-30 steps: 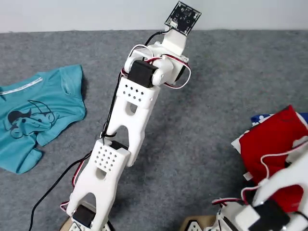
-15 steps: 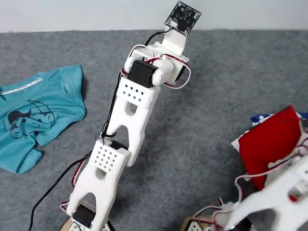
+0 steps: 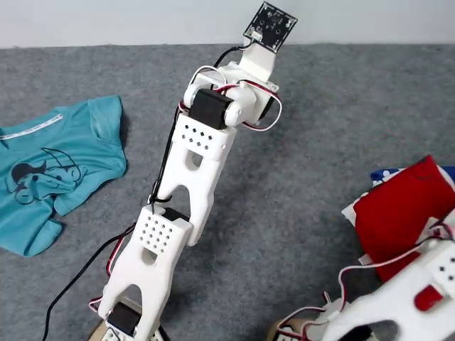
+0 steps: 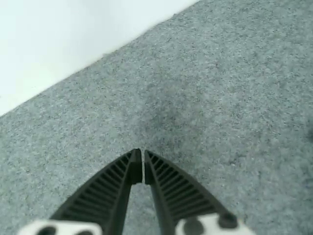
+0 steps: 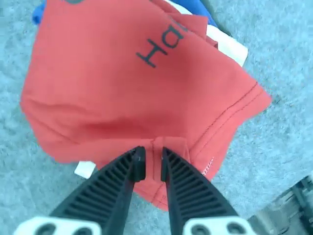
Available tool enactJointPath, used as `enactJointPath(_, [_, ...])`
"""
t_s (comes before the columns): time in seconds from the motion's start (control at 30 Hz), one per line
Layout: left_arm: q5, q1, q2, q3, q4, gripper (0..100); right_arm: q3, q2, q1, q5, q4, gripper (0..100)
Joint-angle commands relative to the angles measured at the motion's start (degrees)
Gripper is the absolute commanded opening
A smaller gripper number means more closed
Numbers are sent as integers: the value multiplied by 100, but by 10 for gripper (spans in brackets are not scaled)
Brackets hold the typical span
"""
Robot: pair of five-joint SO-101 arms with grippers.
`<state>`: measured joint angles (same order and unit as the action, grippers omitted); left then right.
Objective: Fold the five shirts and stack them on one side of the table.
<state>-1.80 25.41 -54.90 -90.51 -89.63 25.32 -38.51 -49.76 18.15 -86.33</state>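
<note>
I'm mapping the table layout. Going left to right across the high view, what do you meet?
teal shirt → left arm → red shirt

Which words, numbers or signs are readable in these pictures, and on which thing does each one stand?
Red shirt: dark letters, but only part of a word shows and the rest is hidden, so no whole word reads.
Teal shirt: a dark drawing, no readable words.
Board on the arm: marks too small to read.
</note>
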Motion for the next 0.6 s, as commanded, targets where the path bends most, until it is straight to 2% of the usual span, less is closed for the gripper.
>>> enactJointPath(0.0, [-79, -9, 35, -57, -26, 14, -413, 40, -48, -149, -171, 61])
enactJointPath(0.13, [-79, -9, 35, -40, -26, 14, -1301, -462, -40, 132, -1279, 62])
enactJointPath(0.23, [-79, -9, 35, -40, -26, 14, -1785, -840, -31, 466, -1560, 70])
enactJointPath(0.3, [-79, -9, 35, -40, -26, 14, -1758, -910, -31, 774, -1604, 111])
enactJointPath(0.43, [-79, -9, 35, -40, -26, 14, -870, -910, -31, 1240, -1622, 195])
enactJointPath(0.57, [-79, 9, 26, -40, -26, 14, 114, -910, -13, 1248, -1024, 199])
